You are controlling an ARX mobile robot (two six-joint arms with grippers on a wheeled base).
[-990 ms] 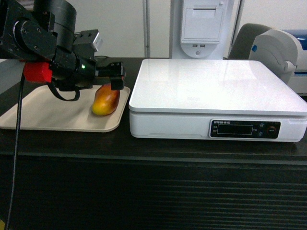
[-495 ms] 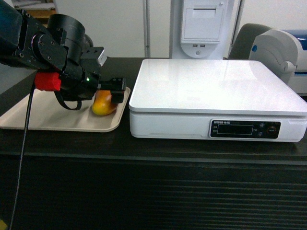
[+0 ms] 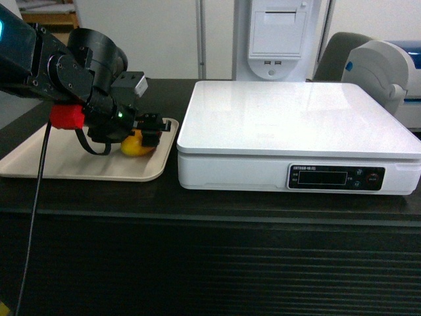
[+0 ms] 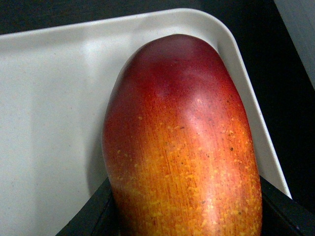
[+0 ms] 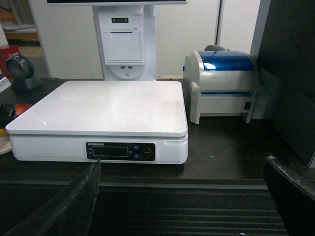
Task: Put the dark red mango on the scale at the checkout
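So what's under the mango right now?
The dark red mango lies on the beige tray, near its right rim. The left tool straddles it; the contact patch beneath is hidden by the fruit itself.

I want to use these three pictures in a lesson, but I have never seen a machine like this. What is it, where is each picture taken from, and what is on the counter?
It is a wheeled robot with two arms. The wide picture comes from a camera on its head, the other two from cameras on its wrists. On the dark checkout counter stand a white scale and a beige tray. The dark red mango lies in the tray's corner. The left gripper is down around it, jaws on either side; whether they grip yet is unclear. The right gripper waits in front of the counter, open and empty. Behind the scale stands a label printer.
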